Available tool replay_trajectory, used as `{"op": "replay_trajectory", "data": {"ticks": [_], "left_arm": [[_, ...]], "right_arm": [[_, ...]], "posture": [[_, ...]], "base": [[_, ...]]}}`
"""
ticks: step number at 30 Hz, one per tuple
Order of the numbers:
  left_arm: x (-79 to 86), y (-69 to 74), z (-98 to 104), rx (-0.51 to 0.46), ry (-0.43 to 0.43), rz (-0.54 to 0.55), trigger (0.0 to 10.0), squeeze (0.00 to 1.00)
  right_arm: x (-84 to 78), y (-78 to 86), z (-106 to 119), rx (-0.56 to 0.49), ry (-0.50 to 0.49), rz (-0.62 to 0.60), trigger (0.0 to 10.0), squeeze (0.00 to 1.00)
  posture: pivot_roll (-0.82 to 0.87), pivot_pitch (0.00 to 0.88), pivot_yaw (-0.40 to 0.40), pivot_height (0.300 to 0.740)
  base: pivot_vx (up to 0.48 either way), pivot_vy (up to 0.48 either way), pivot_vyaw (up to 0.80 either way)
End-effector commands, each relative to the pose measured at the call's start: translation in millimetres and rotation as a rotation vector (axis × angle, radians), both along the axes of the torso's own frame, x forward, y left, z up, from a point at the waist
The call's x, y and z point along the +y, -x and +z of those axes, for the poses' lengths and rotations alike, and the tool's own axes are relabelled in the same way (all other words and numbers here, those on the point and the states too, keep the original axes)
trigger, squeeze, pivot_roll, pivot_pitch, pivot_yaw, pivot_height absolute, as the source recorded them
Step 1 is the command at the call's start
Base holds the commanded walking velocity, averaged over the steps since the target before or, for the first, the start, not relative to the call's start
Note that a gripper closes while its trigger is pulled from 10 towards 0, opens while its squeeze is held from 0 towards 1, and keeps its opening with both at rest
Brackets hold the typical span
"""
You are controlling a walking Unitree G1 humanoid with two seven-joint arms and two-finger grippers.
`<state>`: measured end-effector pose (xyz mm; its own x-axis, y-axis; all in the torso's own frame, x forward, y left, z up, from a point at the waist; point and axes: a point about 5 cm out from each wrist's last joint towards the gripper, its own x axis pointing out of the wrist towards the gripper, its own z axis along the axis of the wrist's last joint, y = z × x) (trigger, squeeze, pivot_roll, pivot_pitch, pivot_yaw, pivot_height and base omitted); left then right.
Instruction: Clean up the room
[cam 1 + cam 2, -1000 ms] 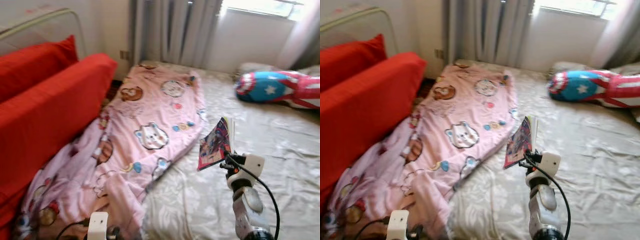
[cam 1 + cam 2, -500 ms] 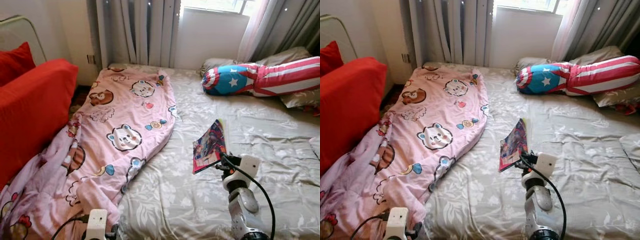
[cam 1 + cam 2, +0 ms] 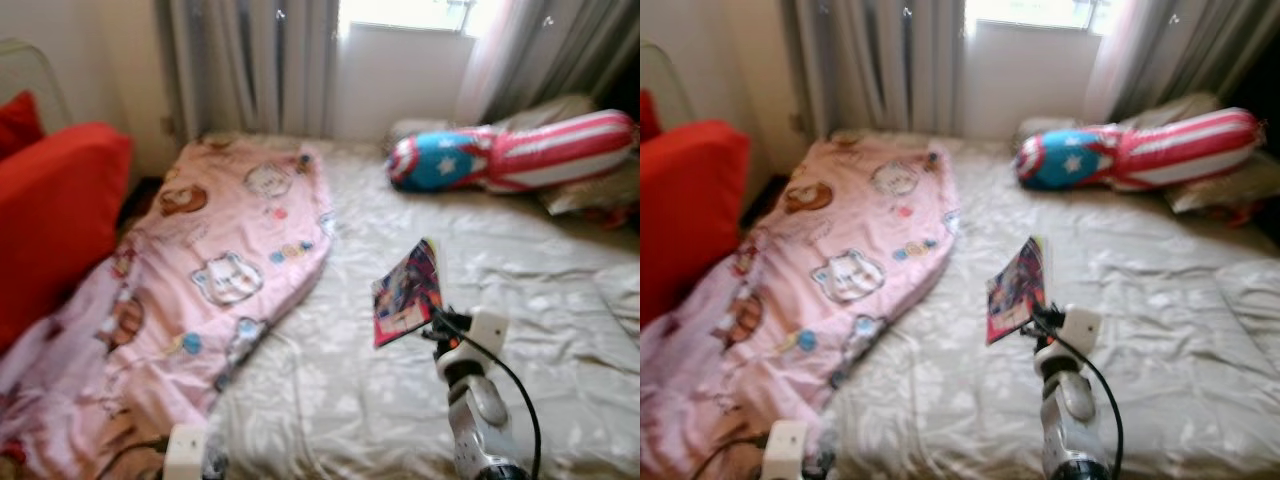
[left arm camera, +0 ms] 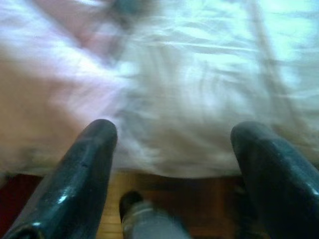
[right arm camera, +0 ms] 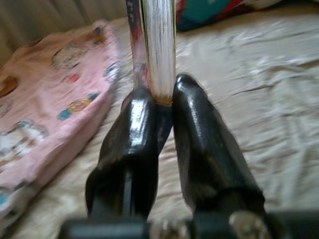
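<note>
You had the right gripper point(image 5: 162, 97) pinched on the book point(image 3: 407, 292) by its bottom edge, held above the bed point(image 3: 560, 270). Thin, floppy, likely slippery; grip nearer the spine. Left gripper point(image 4: 174, 149) was spread apart.

Red sofa point(image 3: 55, 215) beside the bed, grey curtains point(image 3: 250, 65) under a bright window point(image 3: 405, 12)

A blanket point(image 3: 200, 270) lies left on the bed point(image 3: 520, 260), a pillow point(image 3: 510, 150) far right.
</note>
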<state>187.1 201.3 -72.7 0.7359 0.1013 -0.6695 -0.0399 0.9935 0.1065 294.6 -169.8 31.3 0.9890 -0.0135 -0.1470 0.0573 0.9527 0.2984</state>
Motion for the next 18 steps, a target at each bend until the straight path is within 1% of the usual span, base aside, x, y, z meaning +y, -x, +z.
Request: {"op": "replay_trajectory", "data": {"ticks": [1, 18], "left_arm": [[-3.7, 4.0, -3.2, 0.024, 0.013, -0.010, 10.0, 0.00], [-6.1, 6.4, -4.8, 0.030, 0.020, -0.008, 10.0, 0.00]], "right_arm": [[-5.9, -4.1, 9.2, -0.046, 0.007, -0.023, 10.0, 0.00], [-4.5, -2.5, 8.4, -0.046, 0.011, -0.011, 10.0, 0.00]], "posture": [[0.00, 0.000, -0.104, 0.718], [0.00, 0.000, -0.108, 0.718]], "base": [[0.000, -0.345, 0.00], [0.000, -0.343, 0.00]]}}
